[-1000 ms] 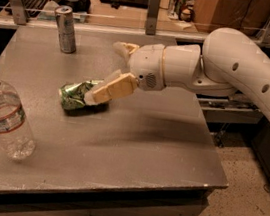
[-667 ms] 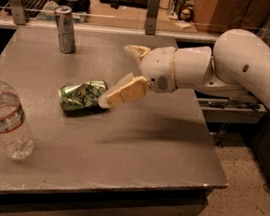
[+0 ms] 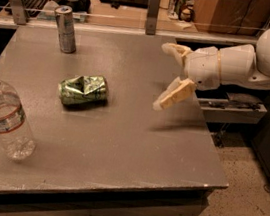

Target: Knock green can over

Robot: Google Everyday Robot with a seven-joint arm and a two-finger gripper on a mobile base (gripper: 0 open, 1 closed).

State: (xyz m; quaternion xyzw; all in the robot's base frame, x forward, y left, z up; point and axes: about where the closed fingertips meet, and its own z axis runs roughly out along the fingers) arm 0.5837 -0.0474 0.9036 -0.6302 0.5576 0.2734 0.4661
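Observation:
The green can (image 3: 83, 90) lies on its side on the grey table (image 3: 119, 143), left of centre, dented, with pale swirls. My gripper (image 3: 161, 76) hangs above the right part of the table, well to the right of the can and apart from it. It is open and empty, with one cream finger (image 3: 176, 49) up and the other (image 3: 176, 94) slanting down to the left. The white arm (image 3: 263, 63) comes in from the right edge.
A tall slim silver-grey can (image 3: 66, 29) stands upright at the back left of the table. A clear plastic water bottle (image 3: 5, 116) stands at the front left. A rail with posts (image 3: 152, 10) runs behind the table, with a desk and keyboard beyond it.
My gripper has drawn back to the right, away from the green can. The can stays on its side in the same spot.

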